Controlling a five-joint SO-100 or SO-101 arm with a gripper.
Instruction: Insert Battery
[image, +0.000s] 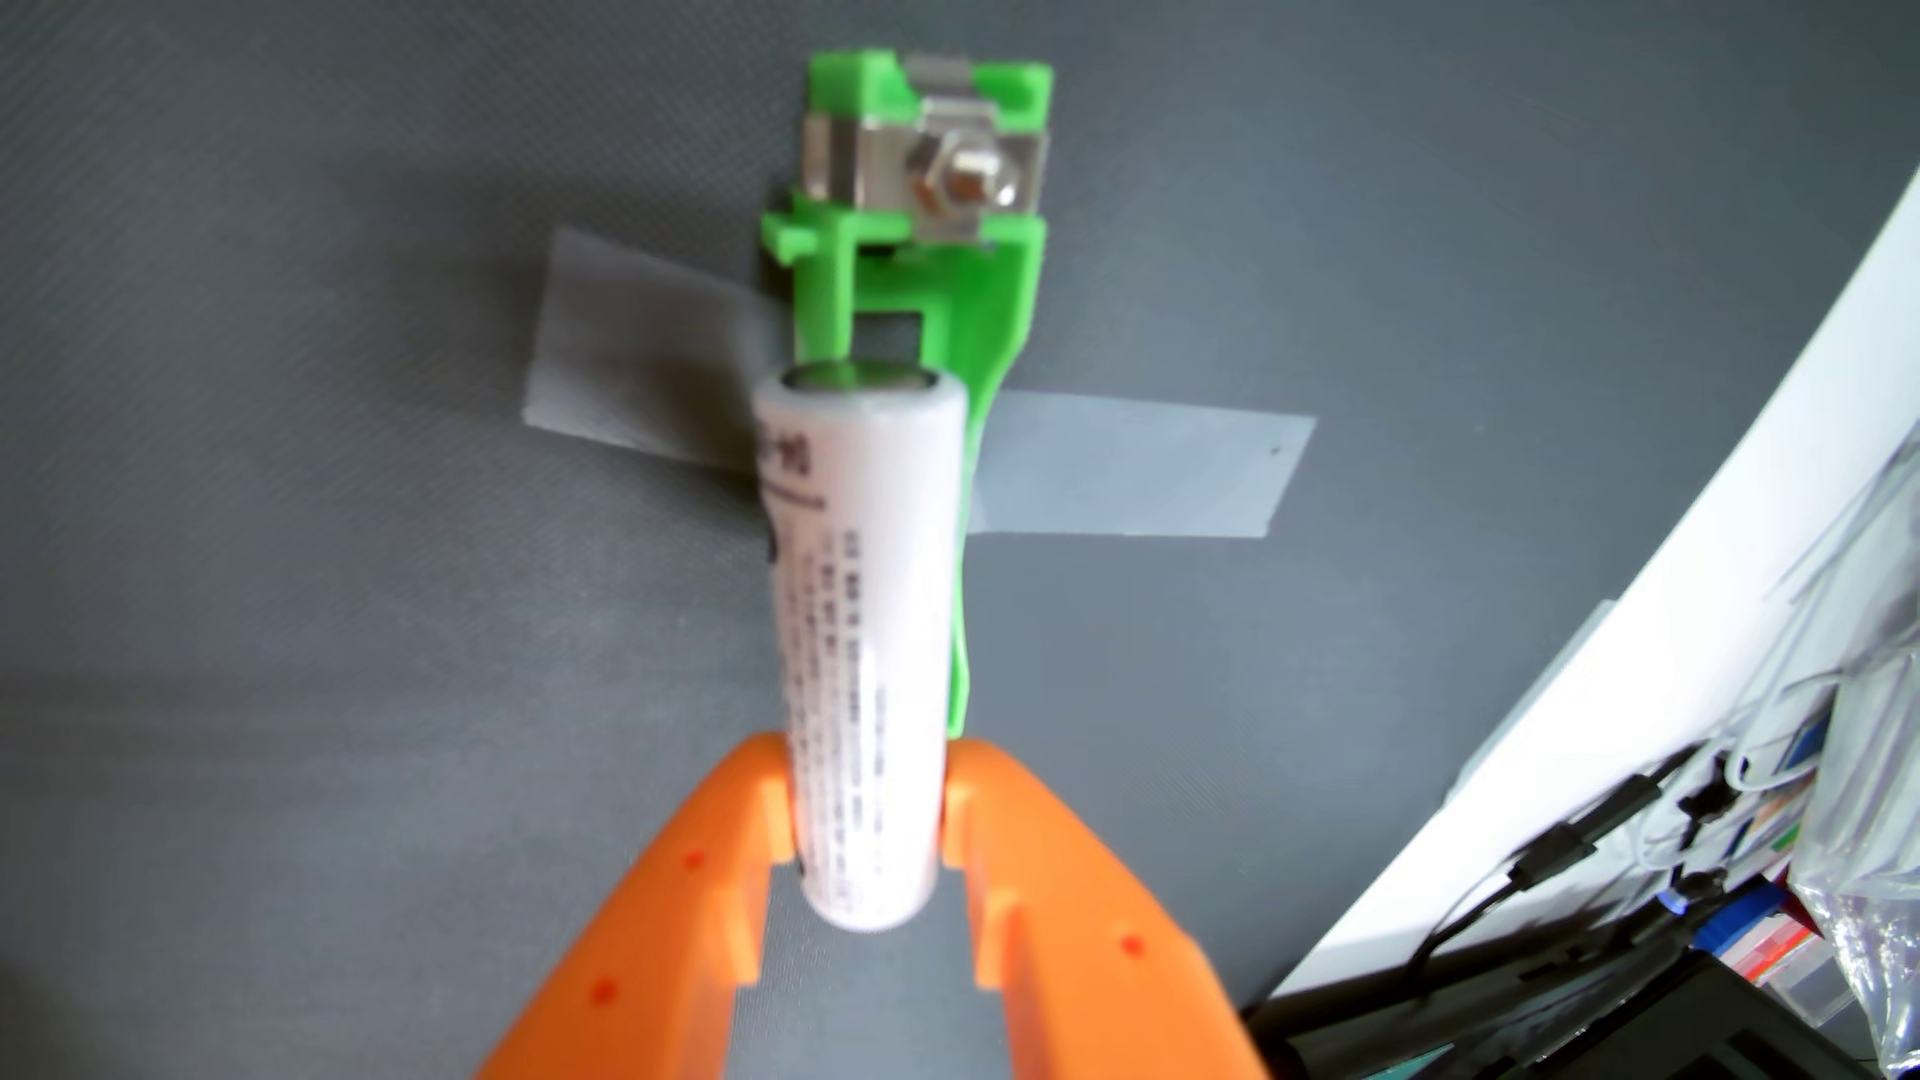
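**Battery gripped and lined up over the green holder**

In the wrist view the orange gripper (871, 805) is clamped on a white cylindrical battery cell (860, 623), its two fingers pressing the cell's lower part from either side. The cell points away from the camera, its far end reaching over the middle of a green printed battery holder (914, 301). The holder lies on a dark grey mat (312, 623), fastened there with strips of grey tape (1132, 478) that cross beneath it. At the holder's far end sits a metal contact clip (925, 187) fixed with a nut and bolt.

The cell covers most of the holder's channel, so whether it already touches the holder or hangs just above it cannot be told.

What could go wrong, as I judge it:

- The cell looks set slightly left of the holder's visible right wall; lowered like this, it may land on a wall instead of in the channel.
- The grip sits near one end, so pressing down could pivot the cell between the fingers or let it slip.
- If the far end meets the contact clip at an angle, the cell could jam or ride up.
- Only tape secures the holder; a sideways push may shift or peel it.
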